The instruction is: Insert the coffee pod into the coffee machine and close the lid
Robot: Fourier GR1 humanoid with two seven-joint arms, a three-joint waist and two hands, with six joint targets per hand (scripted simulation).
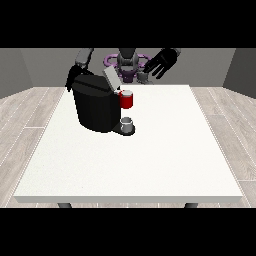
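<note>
A black coffee machine [95,107] stands on the white table [150,160] at the left. Its grey lid [111,78] is tilted up and open. A red part [127,100] sits at the machine's front head, over a small grey cup [128,122] on the drip base. No separate coffee pod shows. The hand at the view's right [162,62] is raised above the table's far edge with its fingers spread, holding nothing. The hand at the view's left [73,77] is mostly hidden behind the machine's top left corner.
The robot's torso [128,62] is behind the table's far edge. Grey plank floor surrounds the table.
</note>
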